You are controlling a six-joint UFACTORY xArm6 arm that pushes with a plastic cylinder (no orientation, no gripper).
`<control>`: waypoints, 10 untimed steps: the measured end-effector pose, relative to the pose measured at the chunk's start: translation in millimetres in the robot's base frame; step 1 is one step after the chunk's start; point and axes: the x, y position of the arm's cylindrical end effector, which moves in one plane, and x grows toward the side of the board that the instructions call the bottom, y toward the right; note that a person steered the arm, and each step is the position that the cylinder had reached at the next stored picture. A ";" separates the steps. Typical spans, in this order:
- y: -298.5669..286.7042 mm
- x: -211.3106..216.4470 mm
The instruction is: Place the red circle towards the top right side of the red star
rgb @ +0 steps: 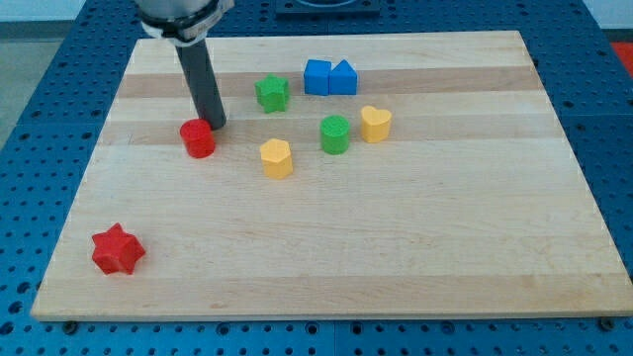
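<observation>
The red circle (199, 139) sits on the wooden board at the view's upper left. The red star (118, 249) lies near the board's lower left corner, well below and left of the circle. My tip (216, 126) is at the end of the dark rod, right at the circle's upper right edge, touching it or nearly so.
A green star (272, 93) and two blue blocks (329, 77) sit at the top middle. A green circle (335, 134), a yellow heart (375, 124) and a yellow hexagon (277, 157) lie right of the red circle. The board's edge (316, 314) runs along the bottom.
</observation>
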 end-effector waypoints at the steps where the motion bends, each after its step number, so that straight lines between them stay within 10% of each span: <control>1: -2.5 29.2; 10: -68.3 116.4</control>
